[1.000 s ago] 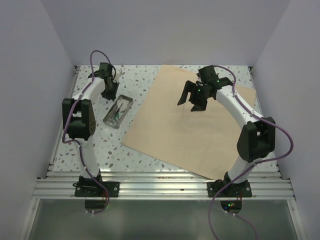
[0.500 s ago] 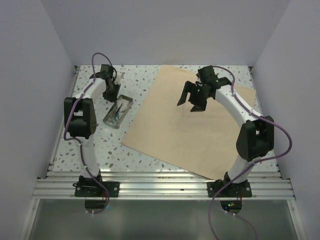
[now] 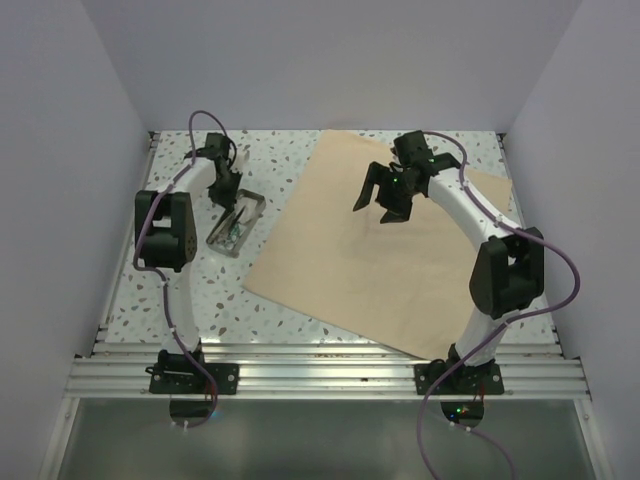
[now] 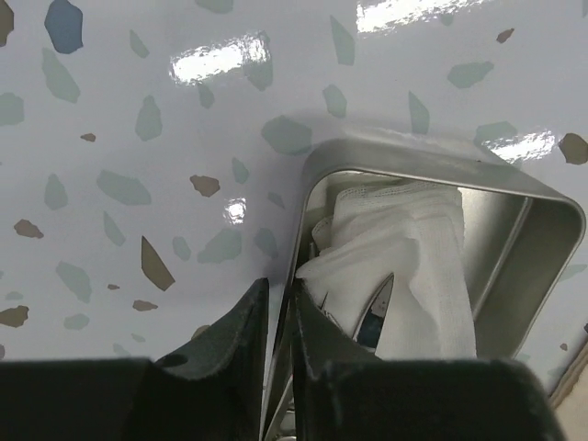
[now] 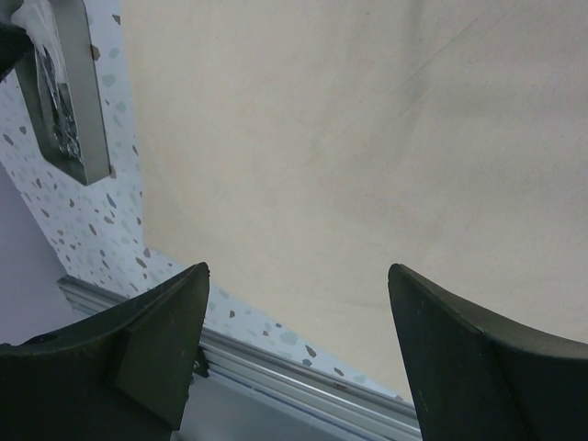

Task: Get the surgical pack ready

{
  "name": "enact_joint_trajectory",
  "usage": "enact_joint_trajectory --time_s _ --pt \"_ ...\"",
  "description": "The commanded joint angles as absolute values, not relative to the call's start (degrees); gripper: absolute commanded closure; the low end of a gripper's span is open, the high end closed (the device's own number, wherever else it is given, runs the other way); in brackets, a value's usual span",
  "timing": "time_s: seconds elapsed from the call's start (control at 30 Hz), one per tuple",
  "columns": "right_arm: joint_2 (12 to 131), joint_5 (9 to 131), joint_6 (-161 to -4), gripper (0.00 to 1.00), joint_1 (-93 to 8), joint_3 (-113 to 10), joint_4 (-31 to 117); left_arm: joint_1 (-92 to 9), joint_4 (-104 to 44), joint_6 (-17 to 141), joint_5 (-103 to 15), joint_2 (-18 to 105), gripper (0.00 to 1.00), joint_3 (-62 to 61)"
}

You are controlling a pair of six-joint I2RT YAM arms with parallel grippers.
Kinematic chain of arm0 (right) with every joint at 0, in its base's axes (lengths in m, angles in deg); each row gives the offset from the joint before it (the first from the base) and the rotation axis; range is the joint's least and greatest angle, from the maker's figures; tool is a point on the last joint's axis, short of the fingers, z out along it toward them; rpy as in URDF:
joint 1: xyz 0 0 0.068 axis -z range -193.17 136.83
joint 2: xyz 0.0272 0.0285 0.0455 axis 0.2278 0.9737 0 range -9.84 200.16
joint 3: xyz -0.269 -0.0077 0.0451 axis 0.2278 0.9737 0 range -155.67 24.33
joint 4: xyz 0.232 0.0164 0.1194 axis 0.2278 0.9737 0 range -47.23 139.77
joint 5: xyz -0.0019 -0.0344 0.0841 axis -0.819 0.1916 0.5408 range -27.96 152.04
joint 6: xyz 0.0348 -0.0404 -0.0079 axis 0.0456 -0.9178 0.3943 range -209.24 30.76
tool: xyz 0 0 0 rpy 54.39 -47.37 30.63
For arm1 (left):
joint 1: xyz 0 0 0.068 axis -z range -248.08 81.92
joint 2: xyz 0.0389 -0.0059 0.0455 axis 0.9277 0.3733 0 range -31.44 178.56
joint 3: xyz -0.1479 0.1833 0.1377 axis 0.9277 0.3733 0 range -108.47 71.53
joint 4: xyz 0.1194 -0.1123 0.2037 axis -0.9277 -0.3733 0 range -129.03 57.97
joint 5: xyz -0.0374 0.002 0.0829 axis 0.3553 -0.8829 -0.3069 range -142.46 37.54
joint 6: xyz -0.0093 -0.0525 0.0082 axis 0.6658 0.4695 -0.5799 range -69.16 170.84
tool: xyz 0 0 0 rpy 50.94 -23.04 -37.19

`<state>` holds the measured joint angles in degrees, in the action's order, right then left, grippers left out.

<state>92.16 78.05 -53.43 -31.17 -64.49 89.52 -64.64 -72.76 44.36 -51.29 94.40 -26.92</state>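
The left fingers stand almost together, astride one wall of the tray. Whether they press it cannot be told. Gauze fills part of the tray, and a steel instrument pokes from under it, mostly hidden. The fingers cut off the tray's near end. The tray lies on the tabletop, near the sheet but apart from it. The right fingers gape wide and empty above the sheet, whose near corner reaches close to the front rail.
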Motion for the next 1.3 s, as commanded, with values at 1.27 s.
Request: enact_joint_trajectory --time_s 1.27 --pt "75.09 69.78 -57.43 0.18 -20.48 -60.94 106.5 -36.47 -80.73 47.42 -42.53 85.71 1.0 -38.5"
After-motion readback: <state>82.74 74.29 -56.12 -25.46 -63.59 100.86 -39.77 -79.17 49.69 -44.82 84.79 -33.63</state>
